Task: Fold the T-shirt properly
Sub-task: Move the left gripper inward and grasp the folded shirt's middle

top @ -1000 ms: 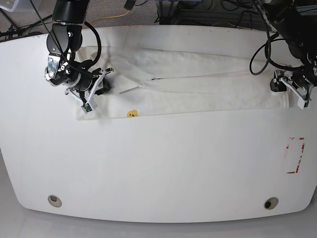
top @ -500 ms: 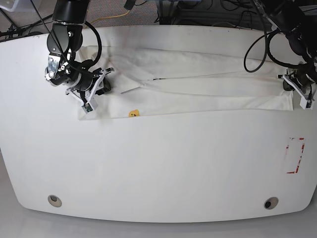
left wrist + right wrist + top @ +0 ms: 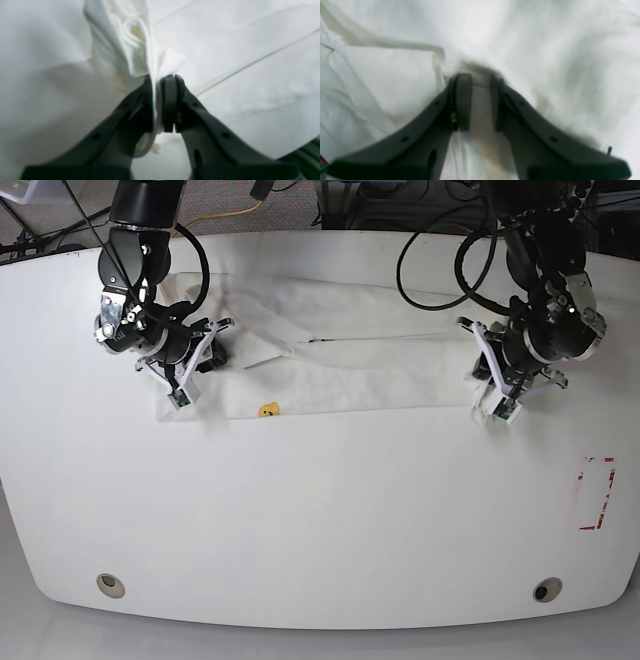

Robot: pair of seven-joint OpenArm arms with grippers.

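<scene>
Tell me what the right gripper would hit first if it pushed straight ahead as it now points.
The right gripper would likely meet the T-shirt right away: white cloth bunches at its fingertips and fills the view ahead. Depth is unclear.

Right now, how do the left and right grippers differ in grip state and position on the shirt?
The left gripper has its black pads nearly together, pinching a thin fold of the white cotton T-shirt; the right gripper shows a wider gap between its pads, with cloth bunched in it. In the base view the left gripper is at the shirt's right end, the right gripper at its left end. Both grip white fabric.
</scene>
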